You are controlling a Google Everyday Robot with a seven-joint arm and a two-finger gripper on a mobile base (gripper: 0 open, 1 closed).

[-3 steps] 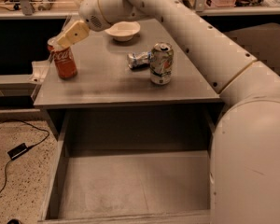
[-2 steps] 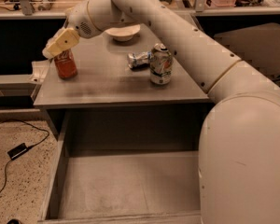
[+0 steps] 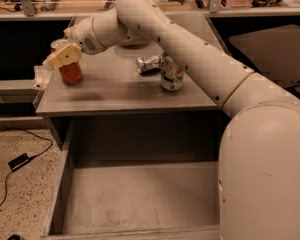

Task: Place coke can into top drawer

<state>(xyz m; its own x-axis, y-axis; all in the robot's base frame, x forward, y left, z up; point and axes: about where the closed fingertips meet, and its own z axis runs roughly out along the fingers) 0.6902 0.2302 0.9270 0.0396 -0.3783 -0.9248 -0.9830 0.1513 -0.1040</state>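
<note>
Camera view: the claw (image 3: 61, 59) sits against the upper part of the coke can (image 3: 71, 74), which stands at the view's left end of the counter (image 3: 115, 96). Whether the claw is clamped on it cannot be told.

Risk: the can is a smooth, thin-walled aluminium cylinder. A shallow or off-centre hold could let it slip, tip, or drop past the counter edge.

The top drawer (image 3: 140, 204) is pulled out below, flat grey metal with low walls. A white-green can (image 3: 172, 76) and a crushed silver can (image 3: 149, 64) are close together.
</note>
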